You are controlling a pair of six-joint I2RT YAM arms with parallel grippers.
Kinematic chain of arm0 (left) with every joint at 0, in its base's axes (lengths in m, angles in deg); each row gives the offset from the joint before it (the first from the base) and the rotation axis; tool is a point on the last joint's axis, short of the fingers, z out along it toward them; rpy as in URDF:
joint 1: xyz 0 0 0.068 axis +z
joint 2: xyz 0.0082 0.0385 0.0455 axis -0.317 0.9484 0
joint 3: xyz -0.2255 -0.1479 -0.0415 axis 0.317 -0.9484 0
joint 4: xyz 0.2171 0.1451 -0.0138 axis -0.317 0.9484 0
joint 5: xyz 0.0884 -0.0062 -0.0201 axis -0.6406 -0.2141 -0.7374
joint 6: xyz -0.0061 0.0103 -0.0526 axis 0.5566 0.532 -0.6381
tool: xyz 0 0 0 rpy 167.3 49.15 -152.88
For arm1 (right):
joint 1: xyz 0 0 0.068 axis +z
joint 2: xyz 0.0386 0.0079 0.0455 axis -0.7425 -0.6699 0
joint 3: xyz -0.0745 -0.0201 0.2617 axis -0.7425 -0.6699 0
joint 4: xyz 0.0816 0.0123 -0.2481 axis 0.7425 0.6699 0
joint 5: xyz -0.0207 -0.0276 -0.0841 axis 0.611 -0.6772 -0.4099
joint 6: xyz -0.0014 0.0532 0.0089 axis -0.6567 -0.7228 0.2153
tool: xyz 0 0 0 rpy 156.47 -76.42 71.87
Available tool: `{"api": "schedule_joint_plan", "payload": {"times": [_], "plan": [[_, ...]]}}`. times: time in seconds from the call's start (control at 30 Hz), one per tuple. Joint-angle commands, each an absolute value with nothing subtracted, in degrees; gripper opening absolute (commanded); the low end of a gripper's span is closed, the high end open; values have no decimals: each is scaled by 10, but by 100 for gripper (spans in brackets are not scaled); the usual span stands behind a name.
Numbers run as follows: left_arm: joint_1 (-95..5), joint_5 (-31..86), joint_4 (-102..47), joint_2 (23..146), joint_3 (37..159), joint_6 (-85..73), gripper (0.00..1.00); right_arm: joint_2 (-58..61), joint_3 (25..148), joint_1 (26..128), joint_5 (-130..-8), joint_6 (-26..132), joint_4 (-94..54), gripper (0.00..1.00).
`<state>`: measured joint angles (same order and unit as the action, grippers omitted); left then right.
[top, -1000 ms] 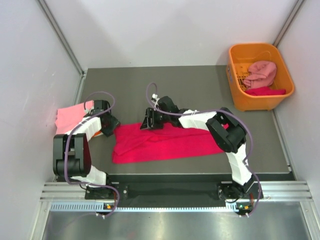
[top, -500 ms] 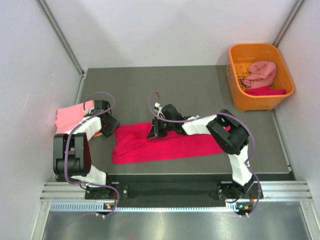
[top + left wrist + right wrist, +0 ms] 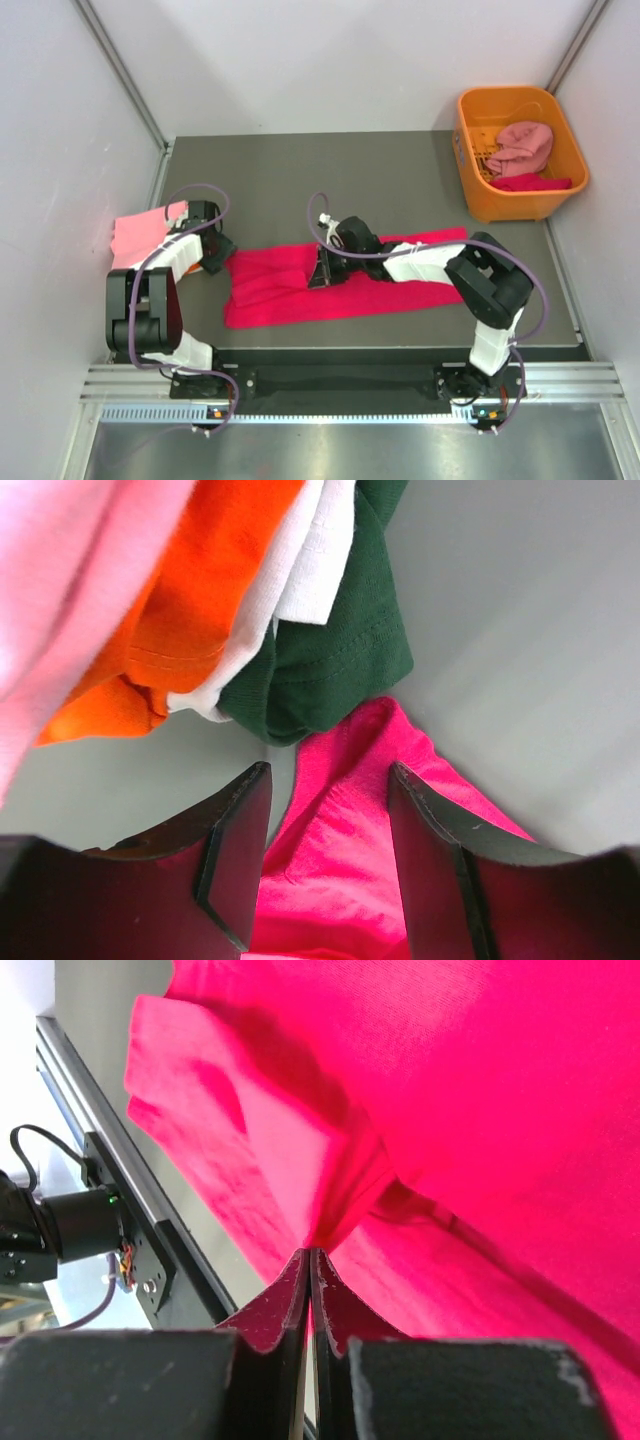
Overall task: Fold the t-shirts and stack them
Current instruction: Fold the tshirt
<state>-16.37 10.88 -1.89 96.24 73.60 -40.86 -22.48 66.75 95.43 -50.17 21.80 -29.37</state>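
Crimson t-shirt (image 3: 270, 295) stretches left-to-right mid-frame; right gripper (image 3: 321, 277) pinches its middle fold, left gripper (image 3: 222, 256) spread at its left tip.

From above, the right arm (image 3: 425, 258) covers the middle of the crimson shirt (image 3: 265, 300). The left arm (image 3: 170, 258) hides the near right corner of the stack of shirts (image 3: 135, 235), which shows its light pink top and orange, white and dark green layers. The left wrist camera cuts that stack off at the top and left edges, its pink layer blurred, and cuts the crimson shirt off at the bottom. In the right wrist view the crimson cloth runs past the top and right edges, and its pinched fold vanishes between the pressed-together fingers (image 3: 282, 1305) of the right gripper (image 3: 311, 1255).
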Motion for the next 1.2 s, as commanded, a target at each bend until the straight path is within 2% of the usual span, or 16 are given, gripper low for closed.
{"api": "schedule_joint_plan", "payload": {"times": [0.0, 0.07, 0.2, 0.27, 0.3, 0.47, 0.57, 0.67, 0.87, 1.17], "plan": [[-159, 83, -7, 932, 755, -403, 55, -184, 659, 972, -519, 249, -283, 1], [-159, 80, -3, 926, 757, -401, 55, -176, 647, 980, -525, 251, -279, 5], [-159, 76, -12, 920, 750, -402, 55, -169, 620, 994, -534, 250, -287, 30], [-159, 74, -10, 918, 750, -402, 55, -160, 597, 995, -538, 247, -300, 34], [-160, 73, -9, 917, 749, -403, 55, -155, 590, 995, -539, 246, -304, 42], [-160, 61, 9, 883, 750, -406, 55, -117, 587, 994, -560, 259, -288, 52], [-170, 36, 27, 847, 747, -416, 57, -110, 612, 994, -574, 271, -271, 67], [-174, 25, 45, 814, 753, -418, 58, -123, 648, 994, -584, 278, -263, 75], [-179, 94, 46, 793, 767, -411, 59, -201, 750, 993, -598, 276, -271, 78], [-214, 225, 24, 906, 809, -409, 58, -327, 897, 992, -568, 276, -272, 75]]}}
